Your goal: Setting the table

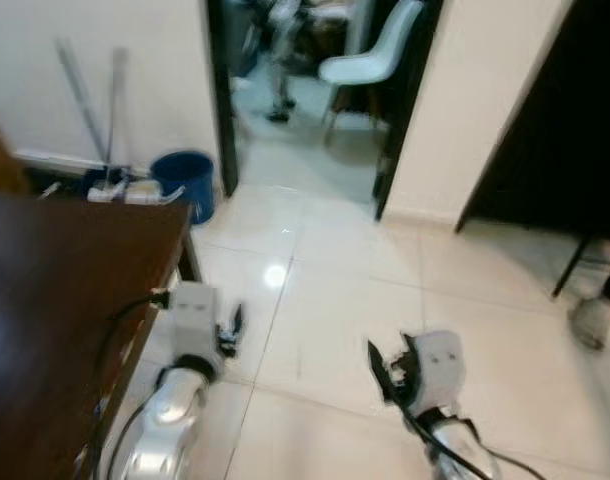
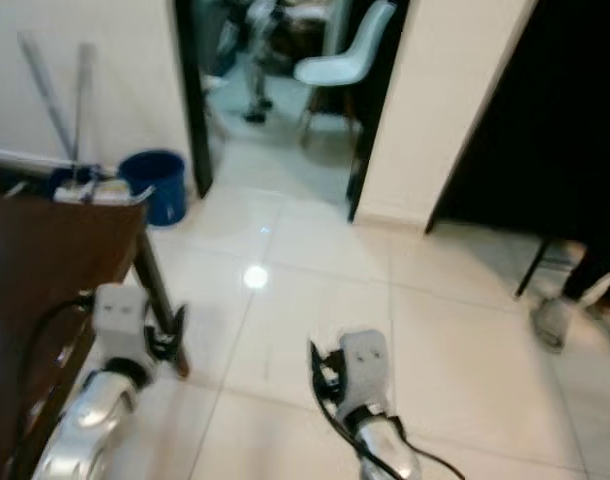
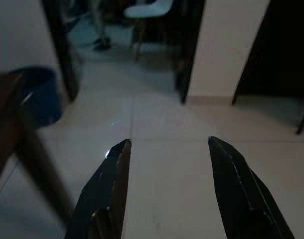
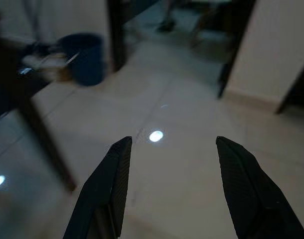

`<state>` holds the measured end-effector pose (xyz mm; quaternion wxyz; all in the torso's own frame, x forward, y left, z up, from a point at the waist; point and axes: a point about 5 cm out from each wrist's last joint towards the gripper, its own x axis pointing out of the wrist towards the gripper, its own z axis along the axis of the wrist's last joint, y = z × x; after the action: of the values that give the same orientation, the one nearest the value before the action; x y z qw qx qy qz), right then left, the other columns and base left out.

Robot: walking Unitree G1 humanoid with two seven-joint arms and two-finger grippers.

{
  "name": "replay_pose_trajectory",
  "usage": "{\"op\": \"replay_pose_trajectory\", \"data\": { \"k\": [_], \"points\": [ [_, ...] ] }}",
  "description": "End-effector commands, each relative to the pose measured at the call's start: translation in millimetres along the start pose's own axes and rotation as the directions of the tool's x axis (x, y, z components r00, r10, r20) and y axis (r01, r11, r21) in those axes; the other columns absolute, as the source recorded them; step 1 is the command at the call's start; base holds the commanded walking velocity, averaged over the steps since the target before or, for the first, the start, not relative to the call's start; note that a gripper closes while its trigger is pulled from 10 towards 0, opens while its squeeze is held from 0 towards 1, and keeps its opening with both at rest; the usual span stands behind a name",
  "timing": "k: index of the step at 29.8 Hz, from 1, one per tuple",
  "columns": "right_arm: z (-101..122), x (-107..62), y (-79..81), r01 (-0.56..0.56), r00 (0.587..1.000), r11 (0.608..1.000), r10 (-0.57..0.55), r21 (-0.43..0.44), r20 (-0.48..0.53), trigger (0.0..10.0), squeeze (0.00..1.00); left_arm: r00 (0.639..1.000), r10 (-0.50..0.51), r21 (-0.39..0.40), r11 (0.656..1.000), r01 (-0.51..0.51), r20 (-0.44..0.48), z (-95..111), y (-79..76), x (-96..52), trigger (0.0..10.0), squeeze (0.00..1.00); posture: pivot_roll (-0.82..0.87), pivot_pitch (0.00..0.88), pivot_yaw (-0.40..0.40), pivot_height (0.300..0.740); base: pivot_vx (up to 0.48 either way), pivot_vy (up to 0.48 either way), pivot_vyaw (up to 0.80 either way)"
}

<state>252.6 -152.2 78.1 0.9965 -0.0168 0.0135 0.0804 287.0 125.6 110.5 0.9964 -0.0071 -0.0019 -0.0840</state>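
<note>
Pale glossy floor tiles (image 1: 325, 300) filled most of the frame, with a ceiling light mirrored as a bright spot near the middle. At the left edge a dark brown table (image 1: 55, 290) was seen, its top bare as far as the blurred picture allowed; no plate, cup or cutlery could be made out on it or anywhere else, so the things to be laid were judged not yet fetched. A blue bucket (image 1: 188, 183) stood by the wall in the upper left, with two mop handles (image 1: 95, 100) leaned above it, and through the doorway at the top centre a white chair (image 1: 370, 55) was visible. At the right edge a person's shoe (image 1: 590, 322) was caught on the tiles.

Both arms were held low and forward over the floor, carried rather than at work — a posture judged fit for walking between rooms. The left gripper (image 3: 167, 154) was held just beside the table's corner, its two black fingers spread apart with nothing between them. The right gripper (image 4: 172, 149) hung over bare tile near the lower middle, likewise spread wide and empty.
</note>
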Motion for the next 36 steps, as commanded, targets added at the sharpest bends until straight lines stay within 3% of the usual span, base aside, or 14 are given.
{"op": "replay_pose_trajectory", "data": {
  "k": [1, 36],
  "points": [
    [-7.2, -3.4, 5.7, -0.013, 0.999, 1.000, 0.014, 0.014, -0.031, 10.0, 0.00, 0.999, 0.026, 0.001, 1.000, -0.026, -0.047, -11.0, 7.6, -5.2, 10.0, 0.00, -0.15, 0.000, 0.073, 0.740, 0.394, 0.000, -0.77],
    [-8.0, -5.3, 6.1, -0.008, 0.999, 1.000, 0.009, 0.020, -0.035, 10.0, 0.00, 0.998, 0.025, -0.001, 1.000, -0.025, -0.051, -10.8, 7.4, -4.6, 10.0, 0.00, -0.15, 0.000, 0.079, 0.740, 0.422, 0.000, -0.77]
  ]
}}
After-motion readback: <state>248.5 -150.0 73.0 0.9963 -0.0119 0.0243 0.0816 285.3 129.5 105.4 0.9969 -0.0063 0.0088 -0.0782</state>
